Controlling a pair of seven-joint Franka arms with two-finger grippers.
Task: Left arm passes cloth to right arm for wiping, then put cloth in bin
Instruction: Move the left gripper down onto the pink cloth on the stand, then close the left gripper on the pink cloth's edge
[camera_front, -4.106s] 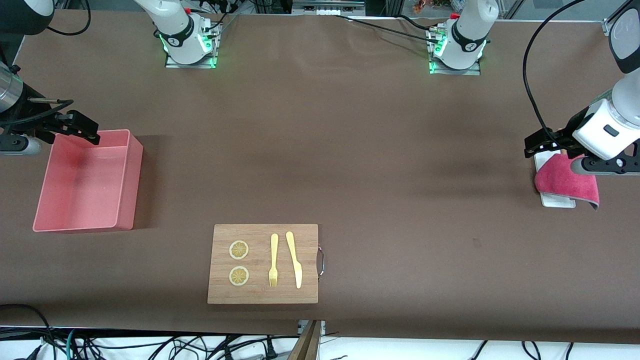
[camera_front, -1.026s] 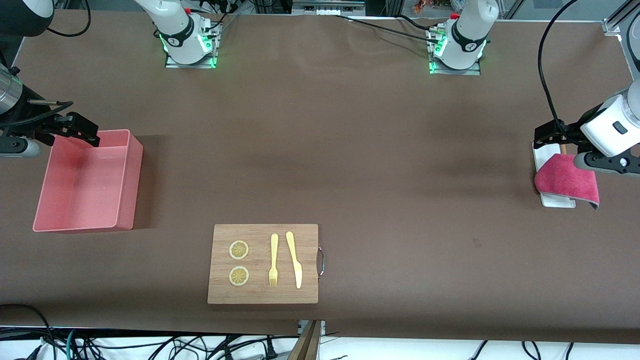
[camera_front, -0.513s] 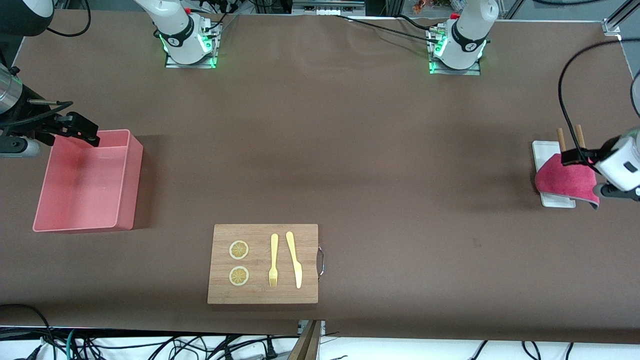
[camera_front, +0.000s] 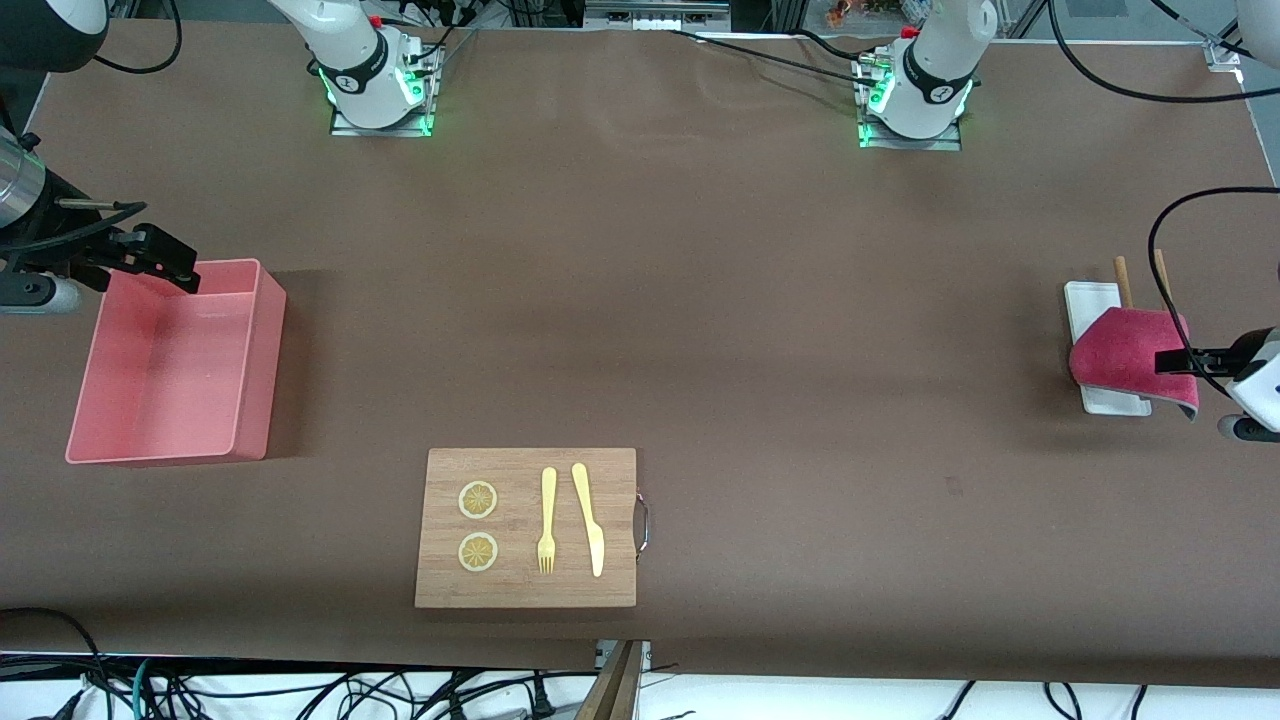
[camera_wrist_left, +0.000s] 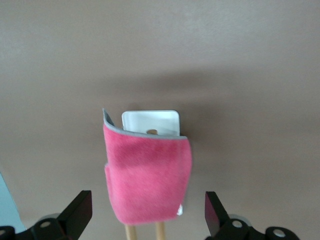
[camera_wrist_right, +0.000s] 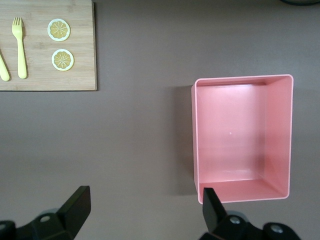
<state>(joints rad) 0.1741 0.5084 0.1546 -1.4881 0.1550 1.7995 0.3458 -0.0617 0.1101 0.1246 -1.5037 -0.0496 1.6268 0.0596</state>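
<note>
Bin (camera_front: 175, 365): pale pink tub, nothing inside, on the tabletop below the right gripper (camera_wrist_right: 142, 210), jaws spread, waiting.
Tray (camera_front: 1090, 298): small, white; carries the cloth (camera_front: 1130, 358) and two wooden sticks (camera_front: 1122, 281).
Cloth: crimson-pink terry, grey edge, draped over the tray, ahead of the left gripper (camera_wrist_left: 146, 216), jaws spread, not touching it.

We're looking down on a wide table (camera_front: 700, 300) under a brown covering, evenly lit with soft shadows. Along its near edge we see a pale floor strip tangled with black cables (camera_front: 300, 690). At the top edge, metal framing (camera_front: 655, 15) and clutter peek in.
</note>
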